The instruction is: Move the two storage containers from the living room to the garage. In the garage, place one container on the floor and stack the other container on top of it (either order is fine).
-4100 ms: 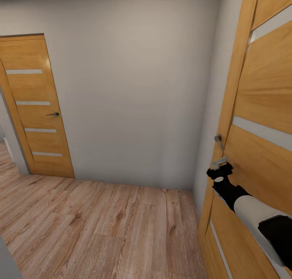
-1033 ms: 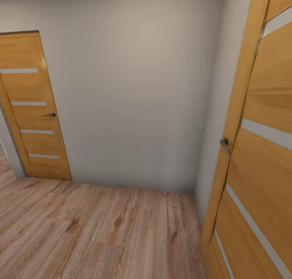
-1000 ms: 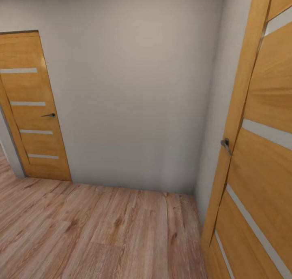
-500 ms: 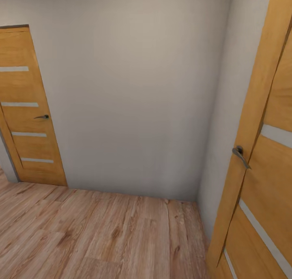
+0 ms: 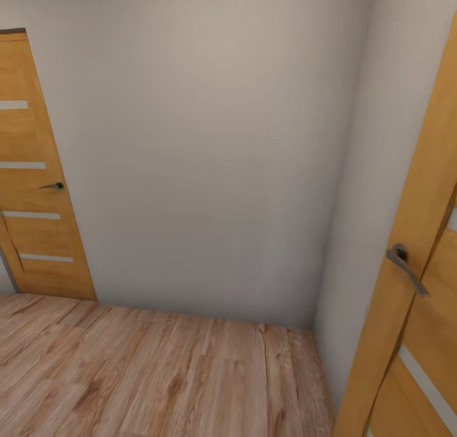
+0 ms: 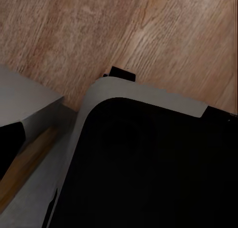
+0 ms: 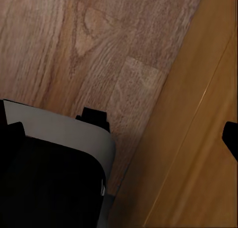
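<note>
The robot is in transit here, in a bare hallway corner, and neither of the two containers is to be seen in these pictures, so where they sit cannot be told. Judging by the wood planks and plain walls, this is neither the living room nor the garage; the step in hand looks like driving and getting through a doorway.

Nearest, the wrist views look straight down. The left wrist view has the robot's own dark body with its grey edge (image 6: 148, 101) over the plank floor (image 6: 163, 34). The right wrist view shows the same dark-and-grey body (image 7: 54, 158) beside the floor, with a honey-wood door face (image 7: 198, 138) running just alongside. Both arms seem tucked low and close to the body, pointing down. Whether either tool is released or clenched cannot be told; no fingers can be made out with any certainty.

Up in the head view, the near right door (image 5: 419, 297) fills the right edge, its lever handle (image 5: 406, 269) sticking out toward the room. The floor (image 5: 158, 373) runs away to the pale grey wall (image 5: 209, 151). Far left stands a second door (image 5: 32, 189), closed, with its own small handle (image 5: 52, 186).

The next move likely calls for squaring the base to the right door, keeping clear of its frame, and bringing a tool up to that lever.
</note>
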{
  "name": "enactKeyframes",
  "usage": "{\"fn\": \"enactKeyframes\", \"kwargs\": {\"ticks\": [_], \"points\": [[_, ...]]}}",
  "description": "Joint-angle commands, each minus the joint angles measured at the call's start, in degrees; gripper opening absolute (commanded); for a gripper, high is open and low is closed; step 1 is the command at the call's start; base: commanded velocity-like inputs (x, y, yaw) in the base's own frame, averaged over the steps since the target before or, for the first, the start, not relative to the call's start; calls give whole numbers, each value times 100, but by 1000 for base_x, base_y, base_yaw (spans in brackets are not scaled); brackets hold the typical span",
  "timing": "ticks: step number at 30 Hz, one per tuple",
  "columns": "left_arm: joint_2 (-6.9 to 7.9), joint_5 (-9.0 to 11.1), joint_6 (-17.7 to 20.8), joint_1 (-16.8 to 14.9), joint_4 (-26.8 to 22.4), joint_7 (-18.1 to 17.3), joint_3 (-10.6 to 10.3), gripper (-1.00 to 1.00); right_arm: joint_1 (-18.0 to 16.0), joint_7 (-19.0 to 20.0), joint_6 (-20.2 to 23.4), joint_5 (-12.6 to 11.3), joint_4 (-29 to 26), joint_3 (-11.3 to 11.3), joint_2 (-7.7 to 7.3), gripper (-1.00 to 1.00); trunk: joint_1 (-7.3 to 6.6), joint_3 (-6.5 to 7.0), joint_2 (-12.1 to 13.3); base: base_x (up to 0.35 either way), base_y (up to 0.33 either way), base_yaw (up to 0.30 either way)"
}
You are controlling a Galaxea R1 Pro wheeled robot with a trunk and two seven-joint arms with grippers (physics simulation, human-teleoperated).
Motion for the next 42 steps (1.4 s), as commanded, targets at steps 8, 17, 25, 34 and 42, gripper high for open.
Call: {"fn": "enactKeyframes", "kwargs": {"ticks": [8,17,25,34,42], "points": [[0,38,-12,-1,-3,4,-3,100,-7,-23,-19,-53,18,46,-1,100,3,-6,-3,321,-77,5],[0,46,-12,-1,-2,4,-2,100,-7,-60,-41,-51,18,45,-12,100,3,-6,-3,272,-14,235],[0,55,-12,-1,-2,4,-2,100,-7,-62,-42,-51,18,45,-12,100,3,-6,-3,126,0,279],[0,62,-8,-1,-2,4,-2,100,-7,-58,-42,-51,18,45,-12,100,3,-6,-3,115,0,279],[0,67,-3,-1,-2,4,-2,100,-7,-24,-42,-51,18,45,-17,100,3,-6,-3,171,0,203]]}}
